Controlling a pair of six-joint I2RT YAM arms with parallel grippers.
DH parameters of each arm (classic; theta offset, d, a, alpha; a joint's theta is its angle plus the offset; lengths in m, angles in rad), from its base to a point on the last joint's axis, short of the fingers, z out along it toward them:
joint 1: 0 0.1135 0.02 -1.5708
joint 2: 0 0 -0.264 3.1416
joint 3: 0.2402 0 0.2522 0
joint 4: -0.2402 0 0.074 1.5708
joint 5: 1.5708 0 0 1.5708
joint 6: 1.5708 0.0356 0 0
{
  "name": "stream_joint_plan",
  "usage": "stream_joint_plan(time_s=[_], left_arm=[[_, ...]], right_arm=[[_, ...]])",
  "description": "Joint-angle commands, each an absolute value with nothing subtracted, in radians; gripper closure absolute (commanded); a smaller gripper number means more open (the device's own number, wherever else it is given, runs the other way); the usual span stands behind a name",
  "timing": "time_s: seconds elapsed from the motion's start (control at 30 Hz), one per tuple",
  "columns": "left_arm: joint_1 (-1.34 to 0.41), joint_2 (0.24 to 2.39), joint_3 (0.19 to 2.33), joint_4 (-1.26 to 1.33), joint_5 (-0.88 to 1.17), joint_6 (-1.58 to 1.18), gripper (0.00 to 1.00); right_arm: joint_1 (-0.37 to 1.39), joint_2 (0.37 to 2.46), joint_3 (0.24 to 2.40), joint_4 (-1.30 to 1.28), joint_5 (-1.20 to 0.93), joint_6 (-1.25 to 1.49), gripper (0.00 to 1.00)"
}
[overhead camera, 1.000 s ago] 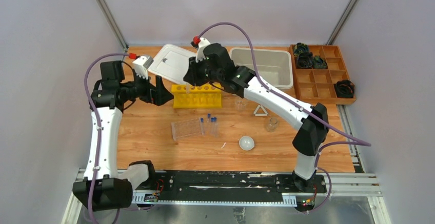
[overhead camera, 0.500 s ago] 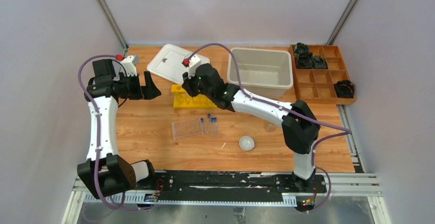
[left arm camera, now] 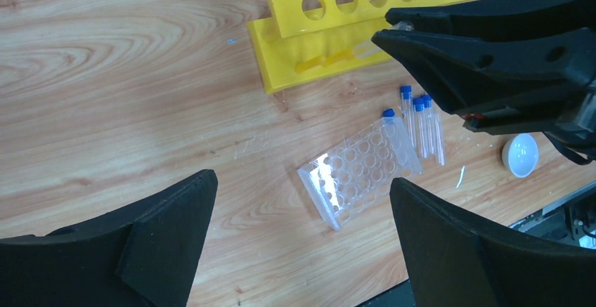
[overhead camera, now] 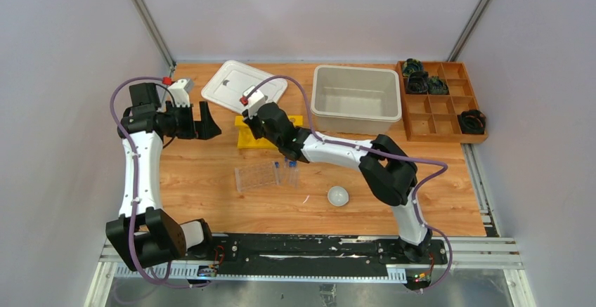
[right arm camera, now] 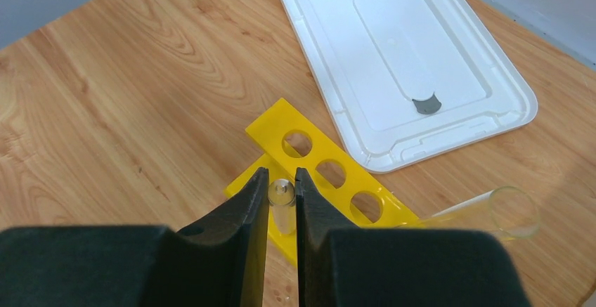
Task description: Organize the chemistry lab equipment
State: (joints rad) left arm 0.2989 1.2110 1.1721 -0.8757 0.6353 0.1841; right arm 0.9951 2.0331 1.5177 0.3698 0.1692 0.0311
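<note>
The right gripper, now swung down to the left end of the yellow tube rack, is pinching a small glass tube above it — readying insertion — while the left gripper is hovering aside, fingers spread

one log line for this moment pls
right tool: shut on glass tube, at yellow rack | left tool: open, empty, left of rack
</note>
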Motion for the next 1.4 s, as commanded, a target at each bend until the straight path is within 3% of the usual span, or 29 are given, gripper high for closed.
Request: stream_joint_plan(time_s=[0.0, 1.13, 1.37], left_arm=[[0.304, 1.204, 1.185, -0.887, 0.653, 0.211, 0.0], [0.304, 1.191, 1.19, -0.89, 0.651, 0.225, 0.0], [0.305, 1.191, 1.199, -0.89, 0.651, 0.223, 0.0]], right_arm=[[1.009, 2.063, 1.54, 0.427, 0.22, 0.004, 1.0], [1.014, 2.124, 1.492, 0.459, 0.221, 0.043, 1.0], [1.024, 2.126, 1.483, 0.464, 0.233, 0.058, 0.87]])
